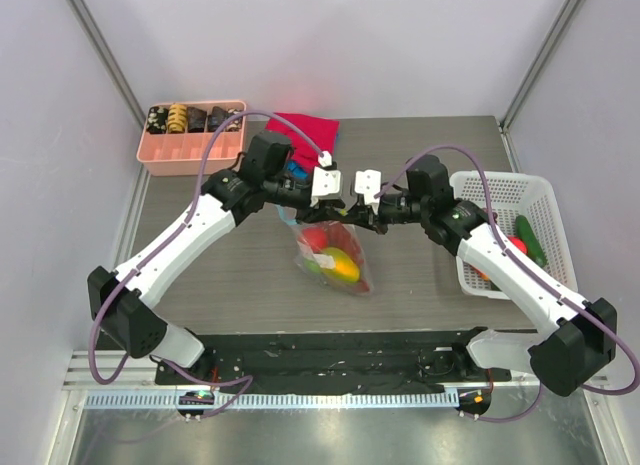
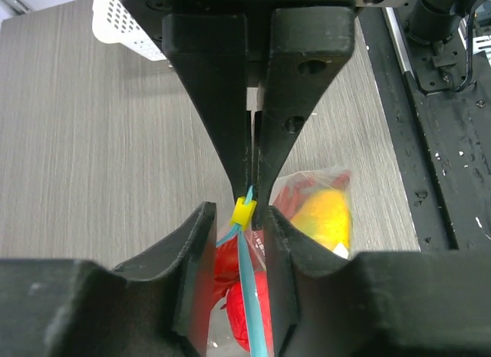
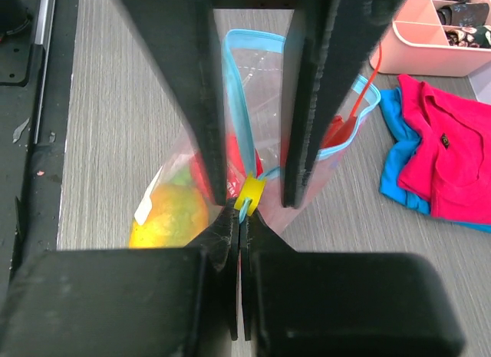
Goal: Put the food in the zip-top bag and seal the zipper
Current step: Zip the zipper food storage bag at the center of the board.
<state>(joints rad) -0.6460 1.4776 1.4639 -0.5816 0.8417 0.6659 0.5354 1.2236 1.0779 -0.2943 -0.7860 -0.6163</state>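
Top external: both arms meet over the zip-top bag, which lies mid-tabletop with the food inside. Sealing looks like the step in hand.

Left wrist: the left jaws stand apart, straddling the yellow slider on the teal zipper without gripping it. Opposite, the right jaws are clenched on the strip.

Right wrist: the right jaws are pinched tight on the zipper beside the slider, and the bag mouth gapes beyond.

Next call: the left jaws clamp the slider and draw it straight along while the right jaws anchor the end.

There are 1 zip-top bag, 1 basket, 2 cloths (red, blue).
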